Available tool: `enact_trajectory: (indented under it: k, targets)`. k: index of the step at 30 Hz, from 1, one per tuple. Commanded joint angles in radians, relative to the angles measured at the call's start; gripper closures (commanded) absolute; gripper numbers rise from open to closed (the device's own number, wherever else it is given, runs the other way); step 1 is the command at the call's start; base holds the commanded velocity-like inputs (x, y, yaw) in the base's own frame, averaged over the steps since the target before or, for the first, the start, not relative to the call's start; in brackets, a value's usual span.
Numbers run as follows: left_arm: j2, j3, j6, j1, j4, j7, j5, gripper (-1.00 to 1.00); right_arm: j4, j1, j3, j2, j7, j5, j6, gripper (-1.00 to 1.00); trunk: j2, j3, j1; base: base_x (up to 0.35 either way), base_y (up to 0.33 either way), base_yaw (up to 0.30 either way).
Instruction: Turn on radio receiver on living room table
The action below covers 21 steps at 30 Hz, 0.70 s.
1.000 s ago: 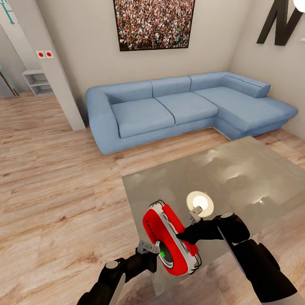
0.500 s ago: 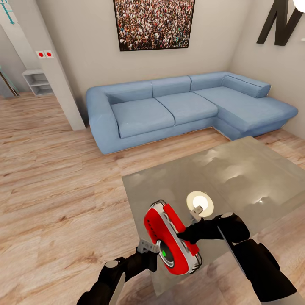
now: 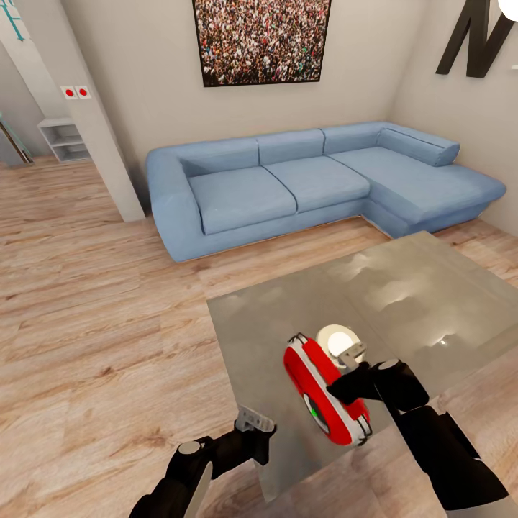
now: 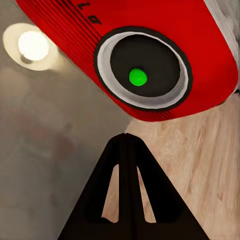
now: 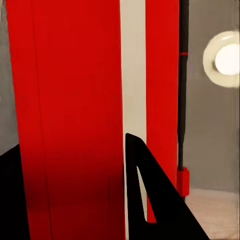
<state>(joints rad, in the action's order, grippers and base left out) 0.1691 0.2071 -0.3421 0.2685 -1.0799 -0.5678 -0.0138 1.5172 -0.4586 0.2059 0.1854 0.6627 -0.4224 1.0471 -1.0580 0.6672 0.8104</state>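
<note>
Right claw (image 3: 344, 374) is clamped on the radio receiver (image 3: 324, 397), holding it tilted above the near edge of the glossy grey tabletop (image 3: 403, 302), its green-lit dial (image 4: 137, 76) facing the left claw (image 3: 255, 424). That claw's fingers are together near the tabletop's near-left corner, apart from the radio.

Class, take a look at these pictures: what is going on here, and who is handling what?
A two-armed robot stands at a glossy grey table in a living room with a blue sofa. Its right gripper holds a red radio receiver tilted above the table's near corner. A green light glows in the radio's dark dial. The left gripper, fingers together, sits nearby, apart from the radio and pointing toward the dial.
</note>
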Motion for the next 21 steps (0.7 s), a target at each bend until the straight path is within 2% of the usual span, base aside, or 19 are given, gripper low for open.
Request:
enact_trajectory:
  k: [1,10,14,21]
  targets:
    - [0.0,0.0,0.0,0.0,0.0,-0.001,0.0,1.0,0.0,0.0,0.0,0.0,-0.008,-0.004,0.0,1.0,0.0,0.0,0.0,0.0,0.0,0.0]
    - [-0.001,0.0,0.0,0.0,0.001,-0.001,0.0,1.0,0.001,0.0,-0.001,0.002,-0.082,-0.01,0.0,1.0,0.0,0.0,0.0,0.0,0.0,0.0]
    - [-0.002,0.0,0.0,0.0,0.003,-0.001,0.0,1.0,0.001,0.0,-0.016,0.002,-0.134,-0.01,0.0,1.0,0.0,0.0,0.0,0.0,0.0,0.0]
    - [-0.002,0.0,-0.001,0.0,0.003,-0.001,0.0,1.0,0.003,0.0,-0.026,0.004,-0.16,-0.011,0.0,1.0,0.0,0.0,0.0,0.0,0.0,0.0]
